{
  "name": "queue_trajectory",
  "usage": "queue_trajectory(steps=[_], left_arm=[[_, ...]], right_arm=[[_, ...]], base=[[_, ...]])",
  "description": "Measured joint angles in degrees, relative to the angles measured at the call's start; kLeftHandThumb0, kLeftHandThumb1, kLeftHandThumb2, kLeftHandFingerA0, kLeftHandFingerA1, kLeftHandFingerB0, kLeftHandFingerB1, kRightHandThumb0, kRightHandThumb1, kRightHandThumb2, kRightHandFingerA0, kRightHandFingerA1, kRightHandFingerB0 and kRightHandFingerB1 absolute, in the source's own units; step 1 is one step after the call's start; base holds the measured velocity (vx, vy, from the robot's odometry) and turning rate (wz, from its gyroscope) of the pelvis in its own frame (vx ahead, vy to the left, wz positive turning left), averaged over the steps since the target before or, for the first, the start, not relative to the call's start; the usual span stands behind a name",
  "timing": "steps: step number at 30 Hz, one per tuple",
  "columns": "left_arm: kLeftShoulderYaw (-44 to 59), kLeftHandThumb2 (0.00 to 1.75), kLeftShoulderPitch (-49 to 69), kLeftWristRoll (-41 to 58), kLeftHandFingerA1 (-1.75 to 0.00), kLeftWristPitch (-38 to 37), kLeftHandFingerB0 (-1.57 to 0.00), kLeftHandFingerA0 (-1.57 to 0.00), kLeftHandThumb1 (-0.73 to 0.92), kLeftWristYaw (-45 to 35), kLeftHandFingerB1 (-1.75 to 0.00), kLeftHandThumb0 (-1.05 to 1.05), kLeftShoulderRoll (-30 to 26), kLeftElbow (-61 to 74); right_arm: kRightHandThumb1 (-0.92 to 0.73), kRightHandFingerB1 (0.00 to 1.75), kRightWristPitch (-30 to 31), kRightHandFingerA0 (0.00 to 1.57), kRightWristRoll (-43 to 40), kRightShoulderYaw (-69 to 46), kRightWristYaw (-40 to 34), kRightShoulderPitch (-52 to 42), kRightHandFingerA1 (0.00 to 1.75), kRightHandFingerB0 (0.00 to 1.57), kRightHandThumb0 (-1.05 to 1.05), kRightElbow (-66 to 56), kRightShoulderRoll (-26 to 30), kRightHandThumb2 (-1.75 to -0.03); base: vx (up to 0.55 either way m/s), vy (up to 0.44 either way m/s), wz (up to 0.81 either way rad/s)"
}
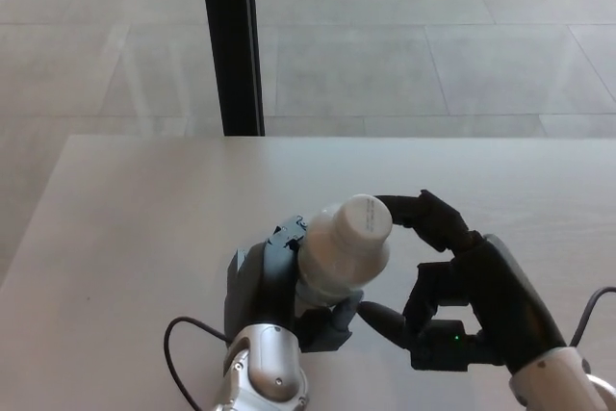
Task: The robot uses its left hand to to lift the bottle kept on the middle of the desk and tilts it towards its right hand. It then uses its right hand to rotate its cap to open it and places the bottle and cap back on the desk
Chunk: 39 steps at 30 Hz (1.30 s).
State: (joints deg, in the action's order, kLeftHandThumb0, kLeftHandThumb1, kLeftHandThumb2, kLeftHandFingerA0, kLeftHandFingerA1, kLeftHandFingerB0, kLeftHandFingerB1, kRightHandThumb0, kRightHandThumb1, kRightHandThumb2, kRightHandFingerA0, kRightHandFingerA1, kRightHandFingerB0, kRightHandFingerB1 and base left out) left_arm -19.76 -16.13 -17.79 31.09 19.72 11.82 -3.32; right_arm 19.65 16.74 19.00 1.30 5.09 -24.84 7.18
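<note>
A white plastic bottle point(337, 257) with a white cap point(363, 219) is held above the pale desk point(135, 238), tilted toward the right. My left hand point(269, 286) is shut around the bottle's body from the left and below. My right hand point(452, 276) has come in from the right, its fingers apart. One finger point(409, 209) curls over the far side of the cap and touches it, and the thumb point(380, 320) reaches under the bottle's shoulder. The cap sits on the bottle.
A black vertical post point(229, 40) stands behind the desk's far edge. Beyond it lies a tiled floor point(433, 45). A black cable point(188, 358) loops beside my left wrist.
</note>
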Motion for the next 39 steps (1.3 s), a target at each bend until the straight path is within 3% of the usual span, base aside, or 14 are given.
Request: queue_trajectory(steps=[2,3,4,6,14,15,17,19,20,25,28,29,31,39], left_arm=[[-0.01,1.06,0.00,-0.09,-1.49,0.01,-0.66,-1.12,0.66,-0.04,-1.02,0.00,-0.07,-0.34],[-0.01,0.96,0.00,-0.12,-1.75,0.01,-0.56,-0.85,0.69,-0.07,-1.60,-0.02,-0.10,-0.44],[-0.07,0.85,0.00,-0.16,-1.75,0.00,-0.59,-0.86,0.73,-0.13,-1.66,-0.07,-0.21,-0.47],[-0.28,0.83,0.00,-0.23,-1.63,0.00,-0.57,-0.73,0.75,-0.27,-0.92,-0.10,-0.32,-0.48],[-1.21,0.89,-0.02,-1.34,-1.71,0.08,-0.51,-0.70,0.80,-0.38,-0.70,-0.03,-0.45,-0.87],[-1.21,1.18,-0.02,-1.42,-1.10,0.33,-0.42,-0.98,0.65,-0.38,-0.67,-0.01,-0.36,-0.87],[-1.18,1.21,-0.01,-1.56,-1.06,0.93,-0.42,-0.93,0.67,-0.38,-0.68,0.01,-0.16,-0.92],[-1.10,1.21,0.02,-1.61,-1.11,1.44,-0.44,-0.98,0.67,-0.38,-0.70,0.00,0.10,-0.93],[-1.05,0.96,0.02,-1.63,-1.74,1.73,-0.51,-0.72,0.82,-0.38,-0.73,0.02,0.28,-0.93],[-1.39,0.89,0.10,-1.99,-1.75,2.28,-0.52,-0.76,0.82,-0.38,-0.79,0.00,0.39,-0.93],[-1.60,1.20,0.37,-2.26,-1.10,2.28,-0.53,-0.97,0.65,-0.38,-0.75,0.00,0.25,-0.93],[-1.68,0.91,0.54,-2.33,-1.71,2.26,-0.54,-0.76,0.81,-0.38,-0.82,0.00,0.20,-0.93],[-1.73,0.91,0.74,-2.42,-1.75,2.23,-0.57,-0.79,0.81,-0.37,-0.91,0.01,0.10,-0.92],[-1.72,1.18,1.18,-2.55,-1.75,2.00,-0.74,-0.88,0.73,-0.41,-1.49,0.00,-0.04,-0.89]], right_arm=[[-0.44,0.65,-0.01,1.08,0.65,0.29,0.01,0.49,1.18,0.28,-0.78,0.60,0.00,-0.95],[-0.41,0.68,-0.01,1.14,0.96,0.36,0.01,0.66,1.21,0.33,-0.79,0.82,-0.01,-0.84],[-0.58,0.68,-0.01,1.10,1.11,0.36,0.03,0.89,1.23,0.32,-0.79,1.04,-0.08,-0.58],[-0.58,0.68,-0.02,1.09,1.33,0.35,0.09,1.35,1.27,0.33,-0.78,1.45,-0.17,-0.58],[-0.59,0.68,0.04,1.07,2.05,-0.17,0.37,2.29,1.30,0.34,-0.78,1.89,-0.31,-0.58],[-0.58,0.69,0.04,1.10,2.10,-0.22,0.39,2.39,1.29,0.34,-0.79,1.88,-0.39,-0.58],[-0.58,0.70,0.03,1.12,2.29,-0.25,0.40,2.56,1.27,0.35,-0.79,1.88,-0.46,-0.59],[-0.58,0.69,-0.09,1.15,2.43,-0.31,0.40,2.69,1.24,0.35,-0.79,1.86,-0.51,-0.59],[-0.58,0.70,-0.21,1.15,2.53,-0.33,0.40,2.71,1.23,0.36,-0.80,1.85,-0.52,-0.59],[-0.58,0.69,-0.40,1.17,3.05,-0.36,0.39,2.92,1.20,0.37,-0.79,1.70,-0.67,-0.59],[-0.44,0.70,-0.53,1.21,3.18,-0.37,0.40,3.13,1.18,0.39,-0.78,1.46,-0.73,-0.91],[-0.44,0.70,-0.60,1.22,3.25,-0.35,0.40,3.17,1.19,0.40,-0.76,1.25,-0.73,-0.91],[-0.61,0.72,-0.78,1.23,3.37,-0.33,0.40,3.17,1.19,0.42,-0.73,0.98,-0.71,-0.58],[-0.60,0.74,-2.04,1.25,3.24,-0.89,0.39,3.14,1.31,0.48,-0.61,0.93,-0.77,-0.68]], base=[[0.00,0.000,0.00],[0.00,0.000,0.00],[0.00,0.000,0.00],[0.00,0.000,0.00],[0.00,0.000,0.00],[0.00,0.000,0.00],[0.00,0.000,0.00],[0.00,0.000,0.00],[0.00,0.000,0.00],[0.00,0.000,0.00],[0.00,0.000,0.00],[0.00,0.000,0.00],[0.00,0.000,0.00],[0.00,0.000,0.00]])
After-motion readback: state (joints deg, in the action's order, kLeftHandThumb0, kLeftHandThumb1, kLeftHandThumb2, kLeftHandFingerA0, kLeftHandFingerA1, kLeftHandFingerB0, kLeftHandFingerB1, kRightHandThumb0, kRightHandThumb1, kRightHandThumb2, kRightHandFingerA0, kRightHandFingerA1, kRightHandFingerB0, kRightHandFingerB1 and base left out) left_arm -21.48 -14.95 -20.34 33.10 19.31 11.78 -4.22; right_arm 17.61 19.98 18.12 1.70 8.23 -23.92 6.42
